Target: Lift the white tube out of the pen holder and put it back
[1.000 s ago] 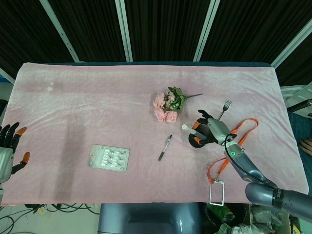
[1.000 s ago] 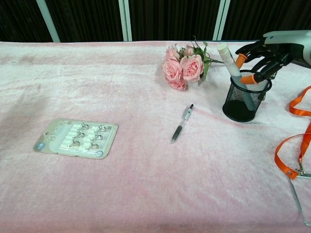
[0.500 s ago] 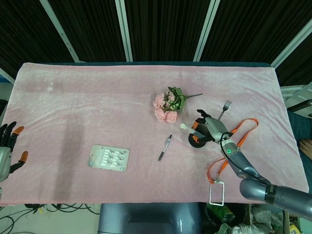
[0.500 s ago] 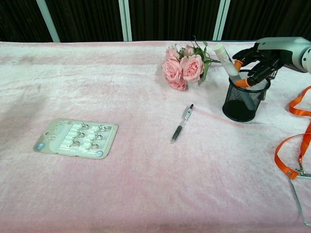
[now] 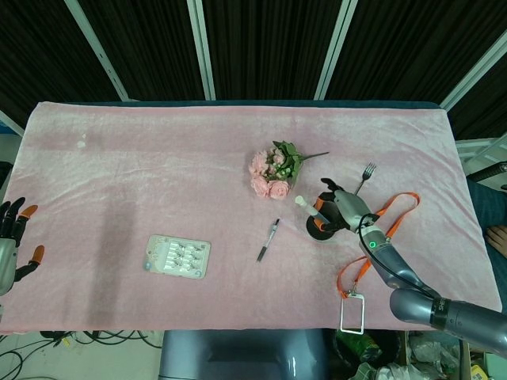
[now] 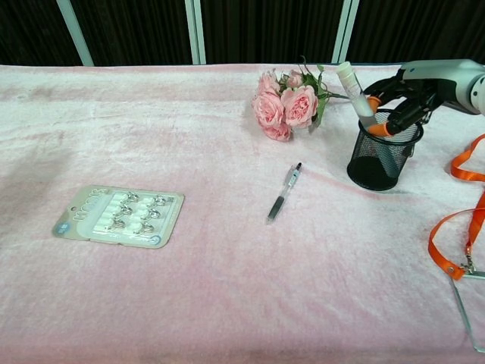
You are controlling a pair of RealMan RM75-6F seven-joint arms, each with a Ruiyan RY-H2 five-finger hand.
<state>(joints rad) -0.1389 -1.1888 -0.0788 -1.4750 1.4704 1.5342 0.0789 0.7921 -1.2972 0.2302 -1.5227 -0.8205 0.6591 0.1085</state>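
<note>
While the right hand (image 6: pixel 400 102) pinches it just above the rim, the slim white plastic tube (image 6: pixel 356 95) leans in the black mesh pen holder (image 6: pixel 379 159). Prob light, stiff, smooth; grip mid-shaft. Left hand (image 5: pixel 11 237) spread, holding nothing.

Pink-clothed table (image 6: pixel 227 303): pen holder (image 6: pixel 383 155), pen (image 6: pixel 283 193), roses (image 6: pixel 286 102), blister card (image 6: pixel 120 215), lanyard (image 6: pixel 455 227), fork (image 5: pixel 366 174).

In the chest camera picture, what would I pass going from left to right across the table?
Card of clips → pen → black mesh pen holder → orange lanyard. The roses, the white tube and the robot's right hand overlap others in the order, so I left them out.
</note>
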